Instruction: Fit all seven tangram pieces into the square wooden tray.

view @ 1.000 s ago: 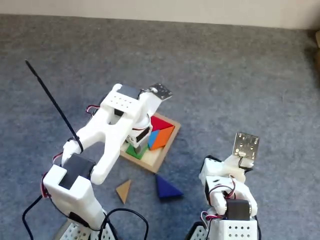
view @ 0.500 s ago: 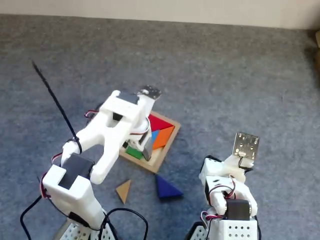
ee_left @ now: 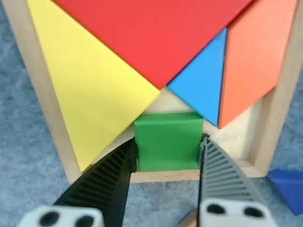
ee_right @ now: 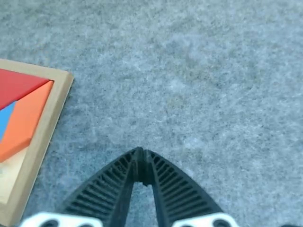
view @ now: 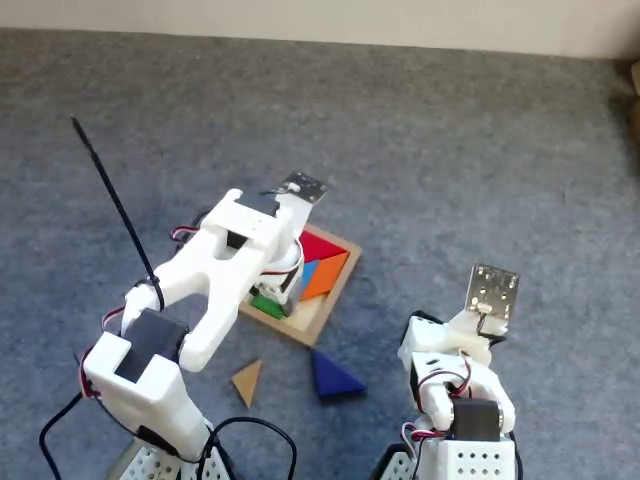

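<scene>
Right pincer (ee_right: 142, 170) hangs clenched on nothing over bare grey carpet, tucked back near its own base. Just ahead of the two bases, two pieces lie loose on the carpeted counter: a tan triangle (view: 246, 380) and a dark blue triangle (view: 333, 377), apart from each other, the blue one just beside the near corner of the wooden tray (view: 318, 328).

Inside the near rim sits the green square (ee_left: 166, 135), with the left pincer (ee_left: 166, 146) grasping it, one finger against each side. Beyond it a small patch of bare wood shows. Farther in lie the yellow triangle (ee_left: 90, 94), the light blue triangle (ee_left: 201, 80), the orange piece (ee_left: 253, 56) and, farthest, the red triangle (ee_left: 151, 33), all flat in the tray.

The trouble I would expect is at the release. The fingers stand down in the tray, close to the yellow edge and the rim, so a lift before they spread fully could drag the square up or tip it onto a neighbour. The square also sits flush to the rim; if that is not its proper slot, the two loose triangles may not fit in what is left.

Against a second ago, the left arm's wrist has come down slightly over the tray. The loose triangles and the right arm have not shifted.
</scene>
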Tool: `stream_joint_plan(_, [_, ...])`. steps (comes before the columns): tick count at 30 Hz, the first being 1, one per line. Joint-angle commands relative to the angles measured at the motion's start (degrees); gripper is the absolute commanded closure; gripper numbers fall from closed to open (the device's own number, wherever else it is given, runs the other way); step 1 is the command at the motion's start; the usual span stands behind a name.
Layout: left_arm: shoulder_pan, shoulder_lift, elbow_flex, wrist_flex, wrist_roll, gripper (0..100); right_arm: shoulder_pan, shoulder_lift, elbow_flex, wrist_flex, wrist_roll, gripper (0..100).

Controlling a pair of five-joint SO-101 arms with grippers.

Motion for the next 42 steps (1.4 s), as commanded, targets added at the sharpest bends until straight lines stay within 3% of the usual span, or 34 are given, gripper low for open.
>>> stream_joint_plan(1, [1.98,-2.68,-4.0,4.84,0.18,86,0.57,-1.01,6.9,-1.27,0.79,99.0])
stream_joint_plan(5, [1.63,-4.97,-8.57,10.37,0.0,86,0.57,-1.01,6.9,-1.27,0.79,99.0])
stream_joint_plan(10, [1.89,-4.88,-11.65,14.95,-10.46,87,0.57,-1.01,6.9,-1.27,0.79,99.0])
stream_joint_plan(14, [1.54,-4.79,-11.47,14.59,-14.33,86,0.57,-1.01,6.9,-1.27,0.79,99.0])
stream_joint_plan(22, [1.36,-4.79,-7.78,12.04,-2.2,72,0.57,-1.01,6.9,-1.27,0.79,99.0])
stream_joint_plan(30, [1.36,-4.7,4.26,-3.78,-1.93,77,0.57,-1.01,6.9,-1.27,0.79,99.0])
stream_joint_plan(36, [-0.75,-4.7,4.97,-5.45,-1.76,77,0.57,-1.01,6.9,-1.27,0.79,99.0])
stream_joint_plan(40, [-0.66,-4.62,5.49,-6.51,4.04,77,0.57,-1.01,6.9,-1.27,0.79,99.0])
stream_joint_plan(42, [-0.57,-4.62,5.67,-6.95,3.96,84,0.57,-1.01,6.9,-1.27,0.79,99.0])
